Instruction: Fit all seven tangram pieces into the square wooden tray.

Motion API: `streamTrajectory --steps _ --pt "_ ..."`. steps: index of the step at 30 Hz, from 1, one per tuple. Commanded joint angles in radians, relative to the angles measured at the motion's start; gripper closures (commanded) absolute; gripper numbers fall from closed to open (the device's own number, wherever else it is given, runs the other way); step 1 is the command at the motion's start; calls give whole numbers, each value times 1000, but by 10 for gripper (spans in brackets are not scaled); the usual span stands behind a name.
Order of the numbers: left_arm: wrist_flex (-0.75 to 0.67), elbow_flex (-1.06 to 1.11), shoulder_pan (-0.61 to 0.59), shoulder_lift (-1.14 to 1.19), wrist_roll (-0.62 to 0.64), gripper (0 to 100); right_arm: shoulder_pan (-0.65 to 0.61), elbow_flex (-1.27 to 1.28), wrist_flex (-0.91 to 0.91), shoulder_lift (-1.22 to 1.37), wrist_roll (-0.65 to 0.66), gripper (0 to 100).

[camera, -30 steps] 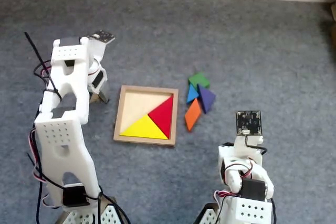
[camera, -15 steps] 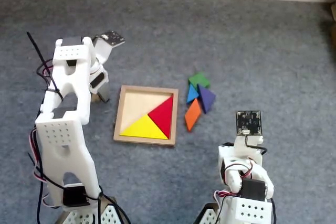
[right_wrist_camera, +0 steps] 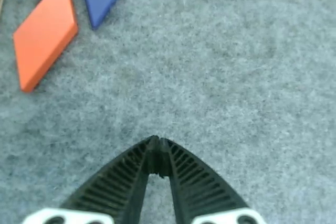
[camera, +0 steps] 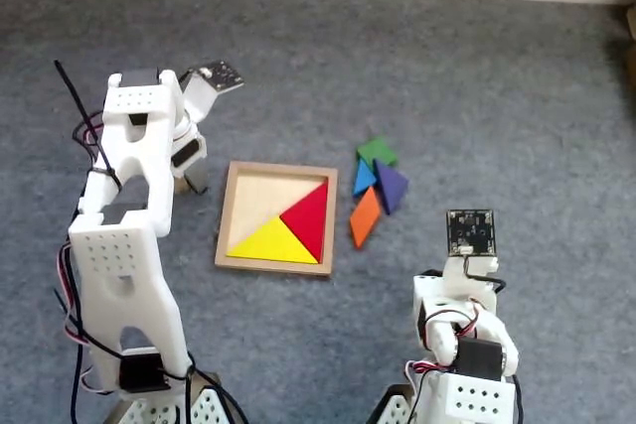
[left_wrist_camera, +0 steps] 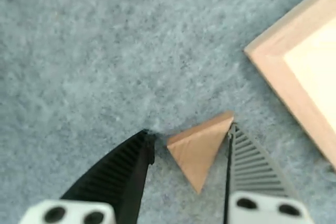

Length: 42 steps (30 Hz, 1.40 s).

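Wooden tray (camera: 223,217) lies on the grey table (camera: 497,96), with a red triangle (camera: 310,217) and a yellow triangle (camera: 268,242) inside. Green (camera: 377,153), light blue (camera: 364,178), dark blue (camera: 390,186) and orange (camera: 365,215) pieces cluster just beside it.

Left wrist view: the left tool (left_wrist_camera: 189,131) stands narrowly apart around a tan triangle (left_wrist_camera: 198,148) lying flat near the tray's corner. One finger (left_wrist_camera: 247,156) touches the triangle.

Right wrist view: the right tool (right_wrist_camera: 157,156) is pressed together and holds nothing.

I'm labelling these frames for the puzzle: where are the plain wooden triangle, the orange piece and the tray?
wooden triangle (left_wrist_camera: 198,148), left wrist view, middle of its top face.
orange piece (right_wrist_camera: 44,32), right wrist view, centre of its face.
tray (camera: 283,167), high view, on its far rim.
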Motion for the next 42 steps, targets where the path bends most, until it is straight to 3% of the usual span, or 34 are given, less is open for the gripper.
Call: streamTrajectory --steps 1,17,30,42 --pt "-31 -7 33 5 -12 829 15 81 1 -12 12 982" --pt "301 -77 130 -136 15 923 15 81 1 -12 12 982" --pt "333 -74 232 -275 419 923 15 81 1 -12 12 982" --pt "331 -82 331 -275 1014 923 15 81 1 -12 12 982"
